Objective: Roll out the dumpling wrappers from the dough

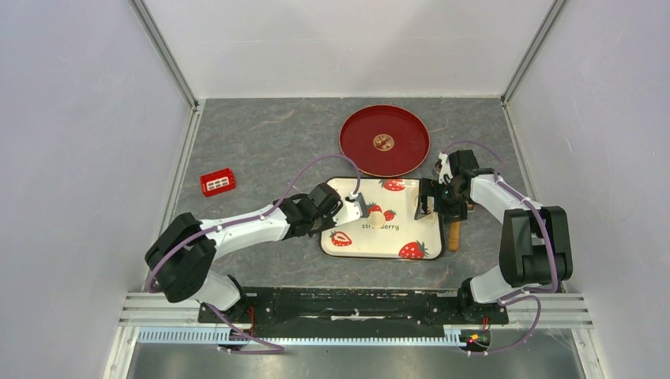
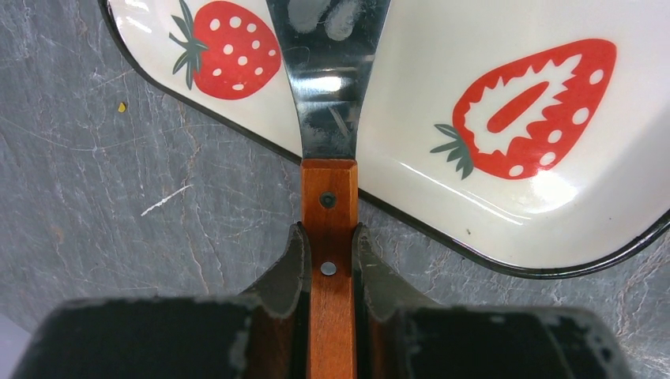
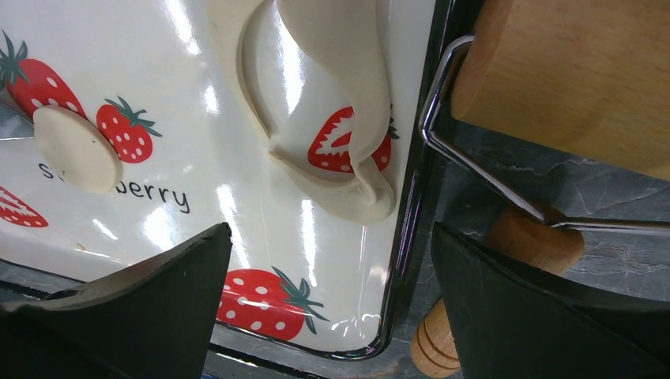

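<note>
A strawberry-print tray (image 1: 371, 246) lies mid-table. One small round pale dumpling wrapper (image 3: 75, 148) lies on it, also in the top view (image 1: 374, 210). A rolled dough sheet (image 3: 348, 95) with a round hole cut out lies folded at the tray's right edge. My left gripper (image 2: 329, 241) is shut on the wooden handle of a metal spatula (image 2: 328, 95), whose blade reaches over the tray toward the wrapper. My right gripper (image 3: 332, 300) is open and empty above the tray's near right corner, close to the dough sheet. In the top view it (image 1: 437, 199) hides the sheet.
A red plate (image 1: 371, 158) with a gold emblem stands behind the tray. A wooden rolling pin (image 1: 454, 234) with a wire frame (image 3: 474, 170) lies just right of the tray. A small red box (image 1: 217, 182) sits at the left. Walls enclose the table.
</note>
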You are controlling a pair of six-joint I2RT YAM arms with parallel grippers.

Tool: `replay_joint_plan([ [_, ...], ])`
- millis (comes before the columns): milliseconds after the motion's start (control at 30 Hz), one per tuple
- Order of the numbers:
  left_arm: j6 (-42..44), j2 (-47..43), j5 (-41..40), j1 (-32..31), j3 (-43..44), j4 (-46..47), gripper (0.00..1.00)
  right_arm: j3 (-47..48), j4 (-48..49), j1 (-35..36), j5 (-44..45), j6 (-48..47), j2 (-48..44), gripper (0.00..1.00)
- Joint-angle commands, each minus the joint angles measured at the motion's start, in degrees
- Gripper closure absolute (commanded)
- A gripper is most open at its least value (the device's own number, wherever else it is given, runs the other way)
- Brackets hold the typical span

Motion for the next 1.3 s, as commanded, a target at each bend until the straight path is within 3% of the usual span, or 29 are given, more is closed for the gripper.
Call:
replay_joint_plan([
  [0, 2.4, -0.4, 1.6, -1.2, 0.6, -2.7, 0.98, 0.0, 1.3, -0.2, -0.6, -0.1, 0.1, 0.02],
  [1267, -6.5, 4.5, 6.5, -2.7, 4.3, -7.3, 0.98, -0.5, 1.7, -0.3, -1.1, -0.2, 0.3, 0.02],
])
